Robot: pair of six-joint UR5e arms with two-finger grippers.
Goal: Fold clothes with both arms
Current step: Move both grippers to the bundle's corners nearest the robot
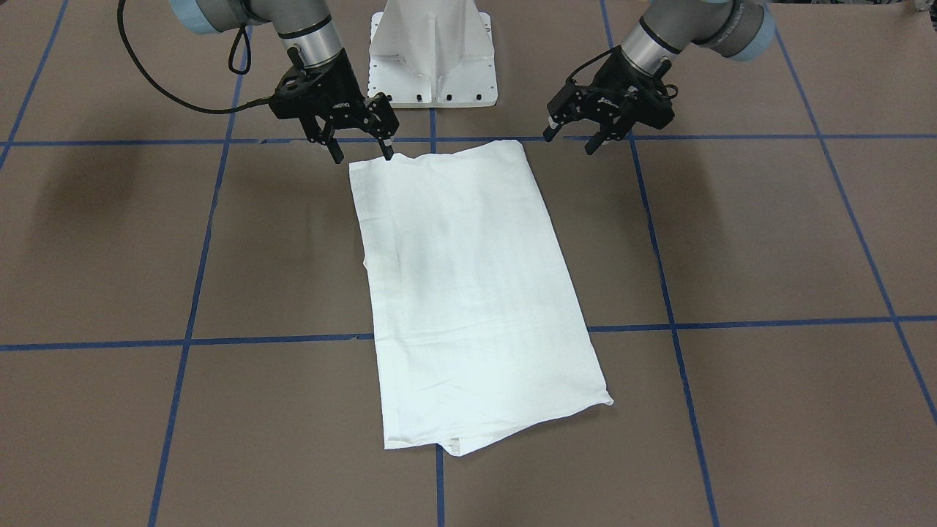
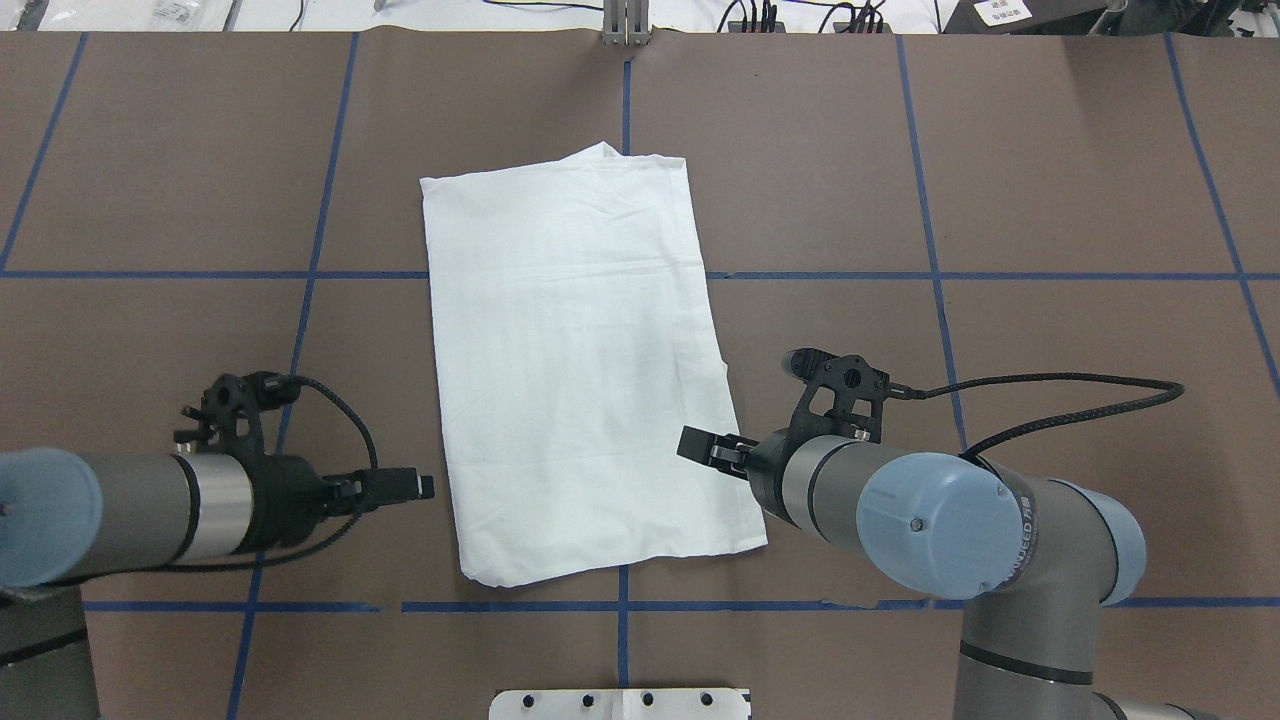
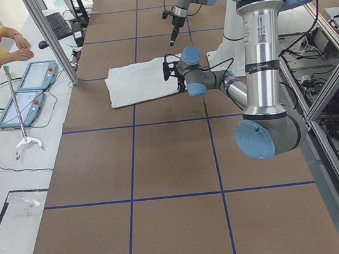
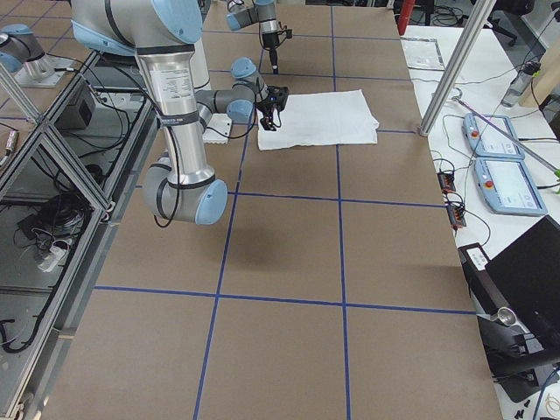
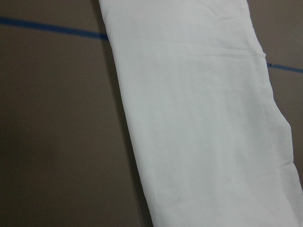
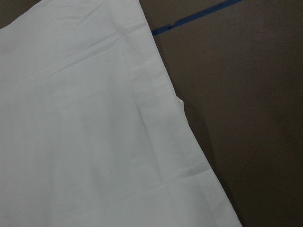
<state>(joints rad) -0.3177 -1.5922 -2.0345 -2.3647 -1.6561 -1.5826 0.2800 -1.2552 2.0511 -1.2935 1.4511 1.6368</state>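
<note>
1. The left gripper (image 1: 569,143) hangs just off the shirt's (image 2: 570,370) robot-side left corner, clear of the cloth. Its fingers are spread wide and hold nothing. I judge it should move inward until that corner sits between its fingers, because closing where it is would catch only air.
2. The shirt lies flat on the table (image 2: 150,350) as a long, narrow rectangle, already folded lengthwise. One short end faces the robot and the whole piece sits slightly askew. The next fold is probably end over end, bringing the robot-side short edge onto the far one. Layers peek out at the shirt's far end, so each pinch should reach deep enough to take every layer.
3. The right gripper (image 1: 362,155) sits at the shirt's robot-side right corner, fingers also wide apart and empty. One fingertip is well above the edge. It is the better placed of the two and likely needs only to lower.
4. For a clean fold, both should pinch together, rise level, keep the edge taut, and travel along the shirt's length.
</note>
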